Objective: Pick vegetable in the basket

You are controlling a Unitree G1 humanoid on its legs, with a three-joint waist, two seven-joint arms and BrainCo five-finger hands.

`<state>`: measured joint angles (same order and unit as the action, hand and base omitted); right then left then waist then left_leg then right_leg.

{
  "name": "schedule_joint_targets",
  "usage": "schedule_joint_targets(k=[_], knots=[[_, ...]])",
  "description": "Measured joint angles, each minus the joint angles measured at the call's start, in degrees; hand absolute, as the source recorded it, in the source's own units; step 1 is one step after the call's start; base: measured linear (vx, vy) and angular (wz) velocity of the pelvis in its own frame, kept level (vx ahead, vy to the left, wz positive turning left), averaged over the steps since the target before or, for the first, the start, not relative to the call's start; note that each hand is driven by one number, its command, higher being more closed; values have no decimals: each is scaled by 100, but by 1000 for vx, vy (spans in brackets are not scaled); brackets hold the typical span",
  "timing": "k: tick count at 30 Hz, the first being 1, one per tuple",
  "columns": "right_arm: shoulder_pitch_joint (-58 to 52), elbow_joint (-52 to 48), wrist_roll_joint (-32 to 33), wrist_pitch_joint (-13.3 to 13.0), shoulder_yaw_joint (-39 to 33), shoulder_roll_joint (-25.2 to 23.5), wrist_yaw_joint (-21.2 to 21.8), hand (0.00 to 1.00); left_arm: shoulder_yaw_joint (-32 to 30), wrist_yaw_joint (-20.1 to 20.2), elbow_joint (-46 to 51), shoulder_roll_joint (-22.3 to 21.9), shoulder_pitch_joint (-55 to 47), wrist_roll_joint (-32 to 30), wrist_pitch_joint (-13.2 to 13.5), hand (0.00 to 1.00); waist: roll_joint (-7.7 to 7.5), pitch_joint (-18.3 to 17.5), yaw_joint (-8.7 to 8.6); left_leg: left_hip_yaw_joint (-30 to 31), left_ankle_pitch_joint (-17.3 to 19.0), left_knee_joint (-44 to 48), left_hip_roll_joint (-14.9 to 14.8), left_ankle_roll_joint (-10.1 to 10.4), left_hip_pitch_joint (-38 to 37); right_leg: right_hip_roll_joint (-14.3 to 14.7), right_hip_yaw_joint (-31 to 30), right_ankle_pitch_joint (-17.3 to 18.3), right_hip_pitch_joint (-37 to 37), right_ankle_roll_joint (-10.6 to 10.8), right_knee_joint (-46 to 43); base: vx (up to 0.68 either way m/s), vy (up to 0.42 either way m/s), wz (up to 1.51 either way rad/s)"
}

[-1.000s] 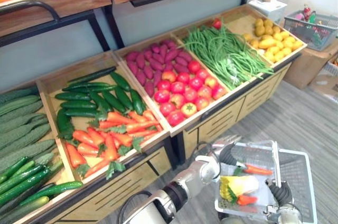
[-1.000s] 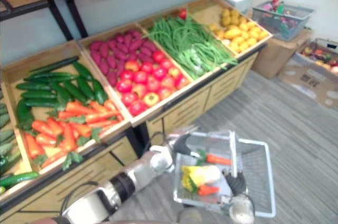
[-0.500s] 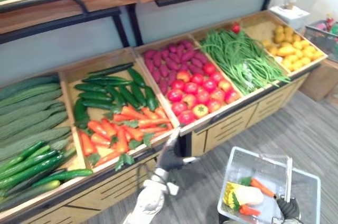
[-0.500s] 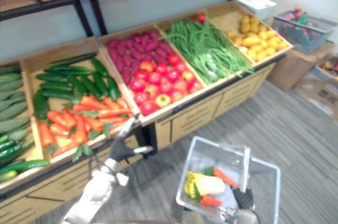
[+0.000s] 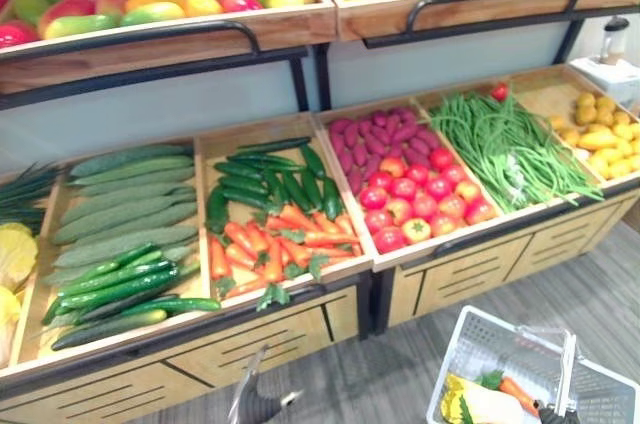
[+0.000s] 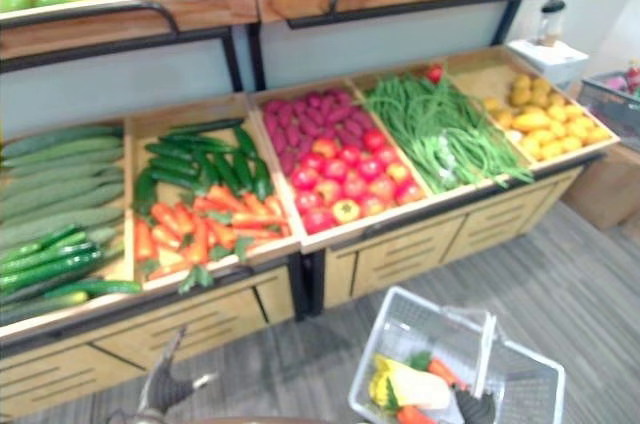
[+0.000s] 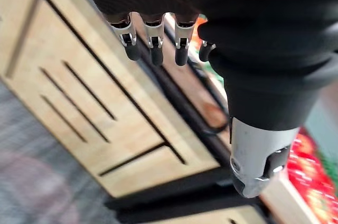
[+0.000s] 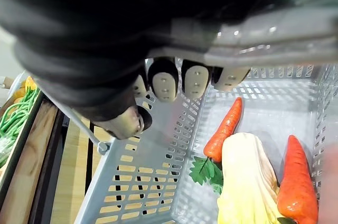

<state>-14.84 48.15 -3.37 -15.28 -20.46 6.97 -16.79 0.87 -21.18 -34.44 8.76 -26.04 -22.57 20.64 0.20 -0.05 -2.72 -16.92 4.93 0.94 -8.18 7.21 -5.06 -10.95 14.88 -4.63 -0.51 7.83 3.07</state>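
1. Left hand [image 7: 154, 49]: fingers straight and a little apart. It holds nothing and touches nothing. It is low in front of a wooden drawer front [image 7: 79, 97] of the produce stand [image 5: 300, 329].
2. Right hand [image 8: 163, 78]: fingers curled round the basket handle [image 8: 296, 28], carrying the load.
3. Basket [image 6: 400, 319]: pale grey mesh, hanging over the floor on the robot's right, near the stand's front.
4. Basket contents: a pale cabbage [image 8: 248, 176] lies between a carrot [image 8: 224, 129] and a second carrot [image 8: 298, 182].
5. Stand stock: shelf carrots [image 5: 270, 244] share a crate with dark cucumbers [image 5: 265, 184], up and beyond the left hand. Tomatoes [image 5: 420, 204] and green beans [image 5: 510, 149] lie in crates further right.
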Motion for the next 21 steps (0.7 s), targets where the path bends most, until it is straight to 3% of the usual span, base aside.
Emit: schedule_joint_targets(k=[3,5,8,10,12,15,17,18,21], knots=[[35,102,2,-6,-5,-3,-35,100,-448,-141,-940,-41,181,-291,-128,0,-15,-9,29,95,-83,-123,46,-13,-14,-31,102,7,-79,3,46,-23,3,21],[127,247,5,-13,-107,-29,-35,100,-1036,-290,-1727,-94,397,-297,-425,0,-56,-33,59,151,-153,-222,68,-21,-26,-39,158,6,-95,3,87,-15,-2,12],[151,300,24,-8,-249,-40,-35,100,-1401,-303,-2309,-122,566,-285,-774,0,-76,-29,130,164,-194,-291,73,-19,-90,-33,168,3,-124,3,86,9,-4,5],[231,381,36,2,-318,-38,-33,100,-1536,-166,-2500,-173,564,-286,-943,0,-75,-29,124,138,-190,-313,67,-15,-148,-21,137,2,-174,3,85,-6,0,-7],[352,412,25,52,-349,-38,-16,100,-1655,214,-2637,-210,565,-238,-1102,0,-77,-28,128,5,-187,-381,61,-7,-228,2,22,3,-159,2,86,-22,-1,-23],[370,411,-19,181,-398,-25,56,100,-1704,611,-2659,-220,660,-235,-1201,0,-93,-18,134,-78,-159,-377,55,14,-278,10,-65,9,-157,-7,80,-8,-1,-19],[420,410,-23,269,-408,-18,98,100,-1700,736,-2655,-235,710,-233,-1188,0,-117,4,127,-156,69,5,-5,14,-169,12,-177,55,-135,-13,11,6,6,-26],[457,408,-24,287,-533,-18,106,100,-1688,832,-2647,-243,829,-231,-1184,0,-92,57,128,-146,477,790,-165,13,123,19,-235,170,-32,24,-255,-9,6,-15],[499,315,-21,370,-899,1,110,100,-1518,903,-2587,-225,1054,-230,-1121,0,-10,288,129,-128,1145,1938,-448,-25,423,35,-376,434,131,103,-909,-46,72,-17]])
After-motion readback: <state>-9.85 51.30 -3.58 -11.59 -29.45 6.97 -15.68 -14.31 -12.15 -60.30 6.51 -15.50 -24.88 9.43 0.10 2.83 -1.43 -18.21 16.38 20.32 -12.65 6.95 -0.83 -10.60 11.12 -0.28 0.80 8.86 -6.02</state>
